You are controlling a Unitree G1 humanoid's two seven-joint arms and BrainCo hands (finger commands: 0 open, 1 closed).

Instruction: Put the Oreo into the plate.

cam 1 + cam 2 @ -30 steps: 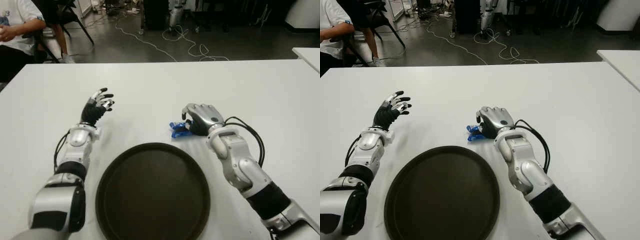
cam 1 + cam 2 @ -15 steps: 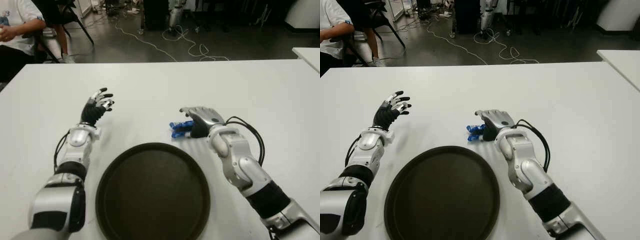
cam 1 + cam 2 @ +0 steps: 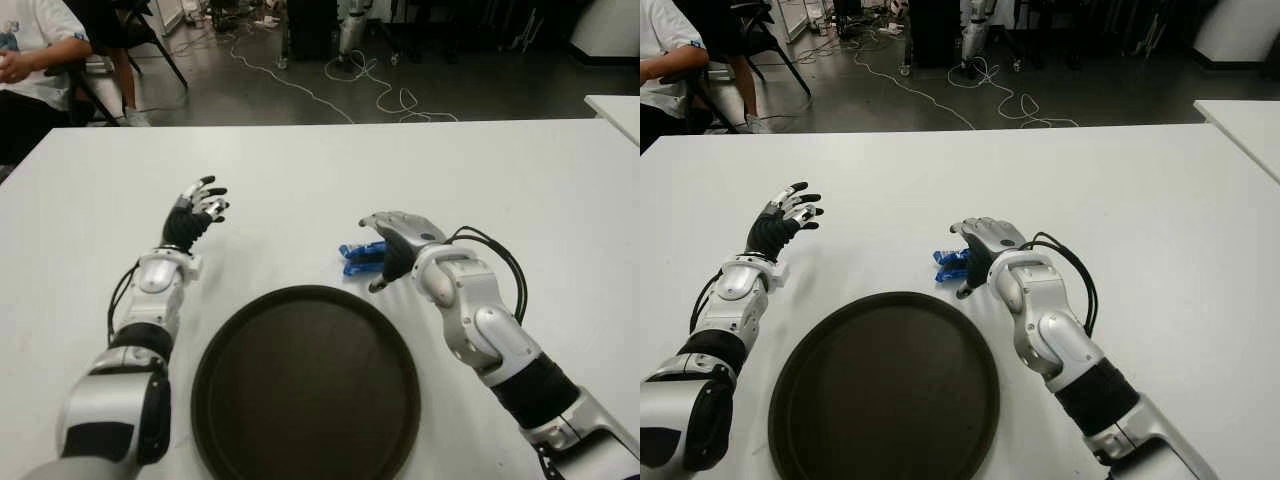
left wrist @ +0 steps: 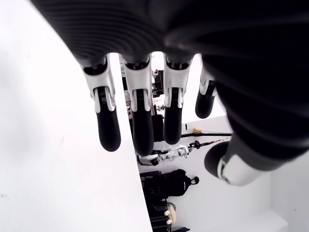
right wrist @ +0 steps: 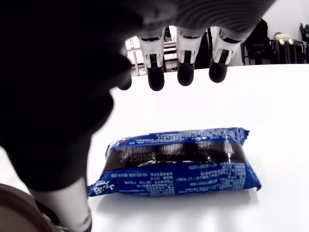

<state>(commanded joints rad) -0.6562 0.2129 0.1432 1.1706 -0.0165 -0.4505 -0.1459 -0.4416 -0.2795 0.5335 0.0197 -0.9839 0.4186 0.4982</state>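
Note:
A blue Oreo pack (image 3: 358, 257) lies on the white table (image 3: 300, 165) just beyond the far rim of the dark round plate (image 3: 305, 385). My right hand (image 3: 384, 249) is open right beside and over the pack, on its right. Its fingers (image 5: 186, 72) stretch above the wrapper (image 5: 178, 162) without closing on it, and the thumb points down toward the plate's rim. Nothing lies in the plate. My left hand (image 3: 199, 207) is open with spread fingers at the table's left, far-left of the plate, holding nothing.
A seated person (image 3: 30, 60) is at the back left, past the table's corner. Cables (image 3: 385, 98) trail on the floor behind the far edge. Another white table's corner (image 3: 615, 105) shows at the right.
My right hand has uncurled from over the Oreo pack and turned, its thumb swinging down toward the plate. The pack stays where it was. The left hand has not moved.

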